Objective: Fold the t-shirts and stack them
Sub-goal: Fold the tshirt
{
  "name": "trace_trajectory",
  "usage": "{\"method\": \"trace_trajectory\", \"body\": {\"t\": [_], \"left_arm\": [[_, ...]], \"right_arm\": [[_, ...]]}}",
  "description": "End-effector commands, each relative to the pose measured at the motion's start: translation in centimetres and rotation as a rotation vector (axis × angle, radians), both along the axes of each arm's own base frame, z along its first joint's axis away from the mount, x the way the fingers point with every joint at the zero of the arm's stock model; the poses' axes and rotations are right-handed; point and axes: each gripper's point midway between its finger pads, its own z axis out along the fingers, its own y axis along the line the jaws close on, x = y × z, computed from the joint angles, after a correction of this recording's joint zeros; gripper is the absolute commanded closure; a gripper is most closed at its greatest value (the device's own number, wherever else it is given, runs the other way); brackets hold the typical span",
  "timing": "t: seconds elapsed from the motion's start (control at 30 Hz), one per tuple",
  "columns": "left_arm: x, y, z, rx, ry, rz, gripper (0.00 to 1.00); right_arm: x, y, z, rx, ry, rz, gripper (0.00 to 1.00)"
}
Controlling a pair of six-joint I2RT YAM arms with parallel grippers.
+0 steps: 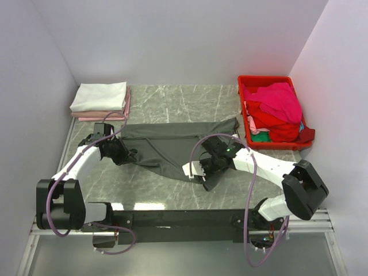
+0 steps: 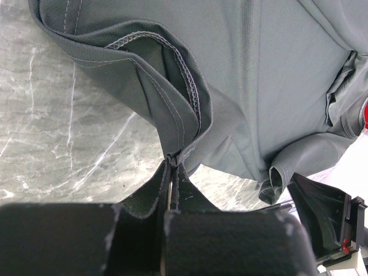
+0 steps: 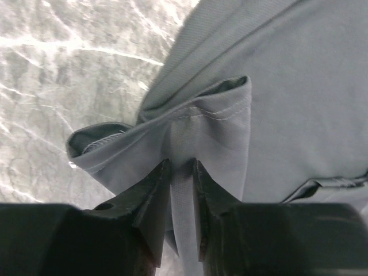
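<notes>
At the far left of the table (image 1: 172,100), a folded white t-shirt (image 1: 99,95) is lying on a folded pale pink t-shirt (image 1: 106,117); together they are forming the stack.

Just near of that stack, the left tool (image 1: 122,154) is gripping the left near edge of the dark grey t-shirt (image 1: 172,144). In the left wrist view its fingers (image 2: 144,201) are pressing tight together, with the stitched hem (image 2: 185,77) running down into the pinch and no gap showing.

The dark grey t-shirt is lying across the middle of the table. Its far edge is running from just beside the stack toward the right, and its near edges are converging on the two tools.

The right tool (image 1: 200,171) is gripping the near right part of the same garment. In the right wrist view its fingers (image 3: 148,195) are standing only slightly apart, and a bunched fold of hem is filling that narrow gap.

At the far right, a red crate (image 1: 267,79) is holding the unfolded garments, among them a magenta t-shirt (image 1: 282,95) and a green t-shirt (image 1: 261,137).

Handling judgement: the cloth is appearing light, soft and limp, with no stiffness of its own, so any unsupported span is likely to sag and crease. The stitched hems and seams are offering the best hold, since the doubled layers give the fingers a thicker bite. Both tools would need to travel together to keep the held edge taut.
</notes>
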Motion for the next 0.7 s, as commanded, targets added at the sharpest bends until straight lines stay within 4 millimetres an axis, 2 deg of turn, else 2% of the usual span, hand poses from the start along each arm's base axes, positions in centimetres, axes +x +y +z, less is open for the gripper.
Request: {"method": "trace_trajectory", "body": {"t": [0.0, 0.03, 0.07, 0.17, 0.2, 0.33, 0.43, 0.47, 0.57, 0.67], "left_arm": [[0.7, -0.2, 0.8, -0.014, -0.050, -0.030, 0.99], [0.7, -0.3, 0.8, -0.014, -0.049, -0.032, 0.99], [0.8, -0.2, 0.9, -0.013, -0.051, -0.031, 0.99], [0.9, -0.1, 1.2, -0.004, -0.058, -0.033, 1.00], [0.9, -0.1, 1.2, -0.005, -0.058, -0.034, 0.99], [1.0, -0.2, 1.3, -0.012, -0.061, -0.037, 0.99], [1.2, -0.3, 1.4, -0.016, -0.062, -0.038, 0.99], [1.3, -0.3, 1.5, -0.018, -0.067, -0.038, 0.99], [1.2, -0.4, 1.6, -0.023, -0.066, -0.042, 0.99], [1.3, -0.4, 1.8, -0.018, -0.069, -0.042, 0.99]], "right_arm": [[0.9, 0.2, 0.4, 0.003, -0.053, -0.022, 0.74], [1.0, 0.1, 0.5, 0.002, -0.053, -0.036, 0.77], [1.0, 0.0, 0.7, 0.002, -0.057, -0.044, 0.87], [1.3, -1.2, 2.4, 0.025, -0.069, -0.093, 1.00], [1.4, -1.5, 3.6, 0.055, -0.086, -0.108, 1.00], [1.6, -3.9, 5.9, 0.101, -0.080, -0.190, 1.00], [0.8, -5.2, 5.8, 0.083, -0.041, -0.199, 1.00], [-0.2, -5.8, 5.3, 0.059, 0.002, -0.191, 1.00], [-1.7, -6.6, 4.5, 0.031, 0.096, -0.164, 1.00], [-2.7, -6.9, 4.7, 0.052, 0.161, -0.145, 1.00]]}}
